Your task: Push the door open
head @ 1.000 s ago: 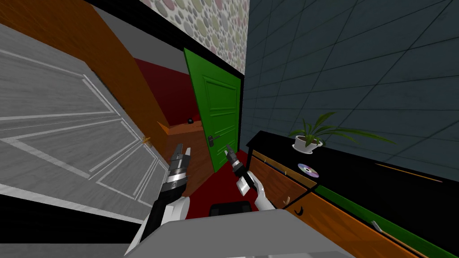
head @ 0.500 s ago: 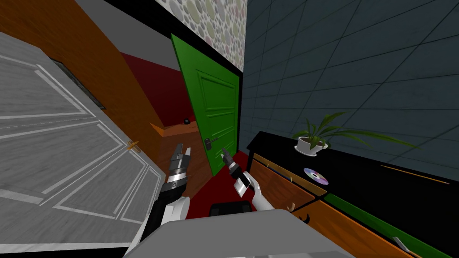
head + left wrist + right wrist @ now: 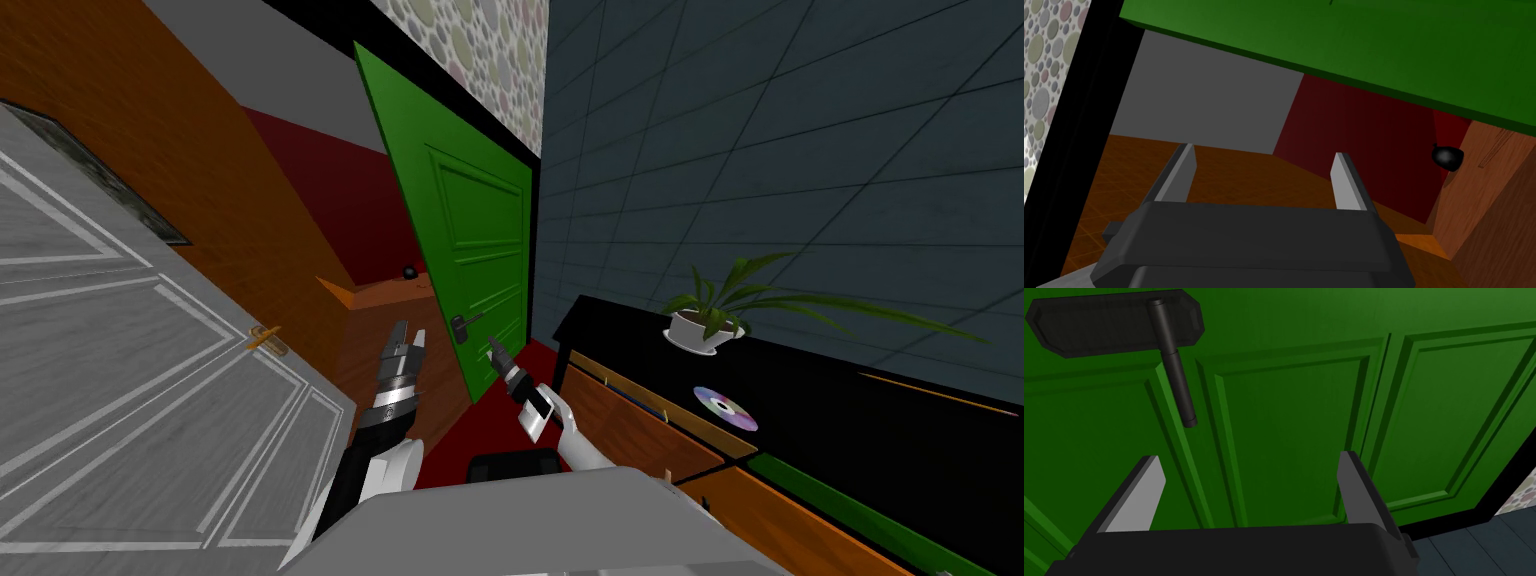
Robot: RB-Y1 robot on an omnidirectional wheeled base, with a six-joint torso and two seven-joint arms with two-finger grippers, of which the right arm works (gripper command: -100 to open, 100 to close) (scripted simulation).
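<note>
The right gripper [image 3: 1249,460], fingers apart, faces the green door [image 3: 1294,413] just ahead, near its dark handle [image 3: 1174,368]. The left gripper [image 3: 1264,152], also apart, points past its free edge. The door is probably free-swinging: push the panel near the handle edge.

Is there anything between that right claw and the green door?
Nothing: in the right wrist view the open right gripper faces a bare panel of the green door, with the dark handle off to one side.
</note>
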